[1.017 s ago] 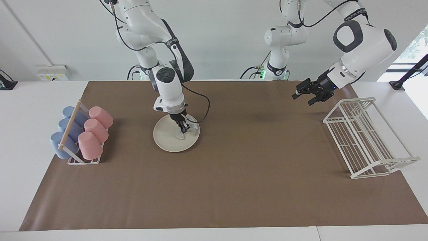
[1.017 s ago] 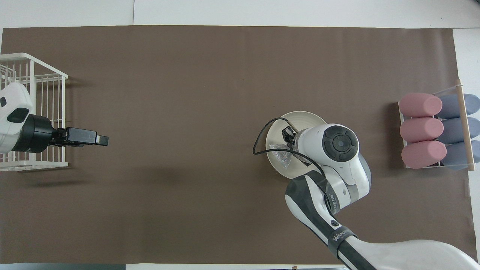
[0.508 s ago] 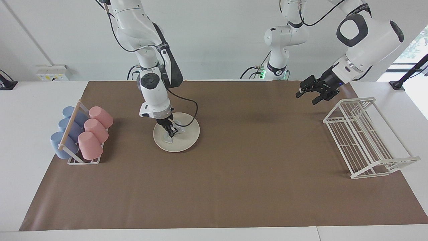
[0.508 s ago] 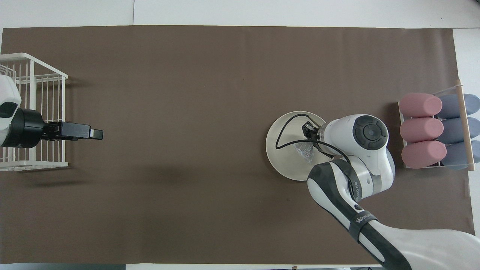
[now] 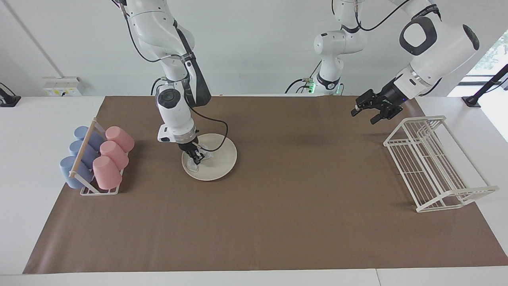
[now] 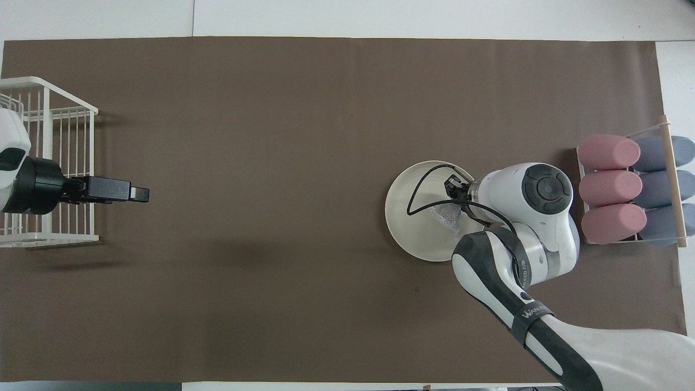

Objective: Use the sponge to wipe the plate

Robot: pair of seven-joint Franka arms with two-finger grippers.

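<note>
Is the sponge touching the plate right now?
Touching. In the facing view the right gripper presses the sponge flat onto the plate, with no gap showing under it.

My right gripper [image 5: 195, 157] is down on the plate [image 5: 218, 165], at its side toward the right arm's end of the table, with the sponge [image 5: 193, 164] in its grip and lying on the plate. The cup rack [image 5: 88, 190] sits beside the plate at the right arm's end, cups [image 5: 111, 155] lying in it in two rows. My left gripper [image 5: 372, 112] waits in the air near the wire dish rack [image 5: 432, 167], which stands at the left arm's end, well apart from the plate.
</note>
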